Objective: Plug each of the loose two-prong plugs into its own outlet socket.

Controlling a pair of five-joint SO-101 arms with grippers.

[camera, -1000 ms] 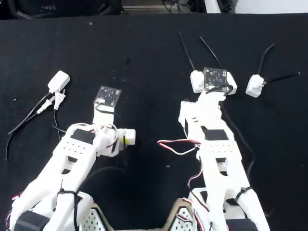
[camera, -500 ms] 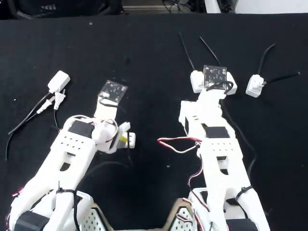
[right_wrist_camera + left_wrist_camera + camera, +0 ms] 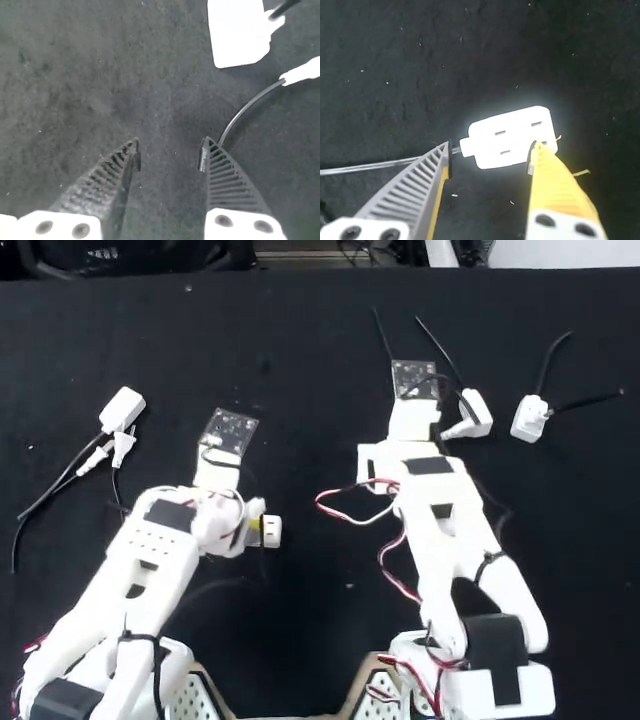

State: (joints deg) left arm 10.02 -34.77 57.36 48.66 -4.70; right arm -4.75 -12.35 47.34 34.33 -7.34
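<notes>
A black desk [image 3: 300, 330] carries everything. The left pincer [image 3: 489, 146] stands apart, its fingers straddling a white outlet socket [image 3: 506, 137]. The yellow finger [image 3: 555, 185] touches or overlaps that socket's corner, and the slots facing up are bare. The right pincer [image 3: 170, 142] is also apart, over bare desk, gripping nothing.

Outward from there, take the middle socket [image 3: 476, 410] as the marker. The right arm's wrist sits just to its left. A small white plug-like piece [image 3: 455, 428] touches it on the side nearer the arms, though whether it is seated I cannot tell. An outer socket [image 3: 530, 420] lies just to its right. Well to its left lie a far socket [image 3: 122, 408] and two loose plugs [image 3: 118, 447], the plugs slightly nearer the arms.

By my judgement the task is partly done. One plug is plainly home, and two lie plainly loose.

The count from above is three white sockets, three sure plugs and one doubtful. The socket under the left pincer is probably a fourth, but I cannot match it for certain.
</notes>
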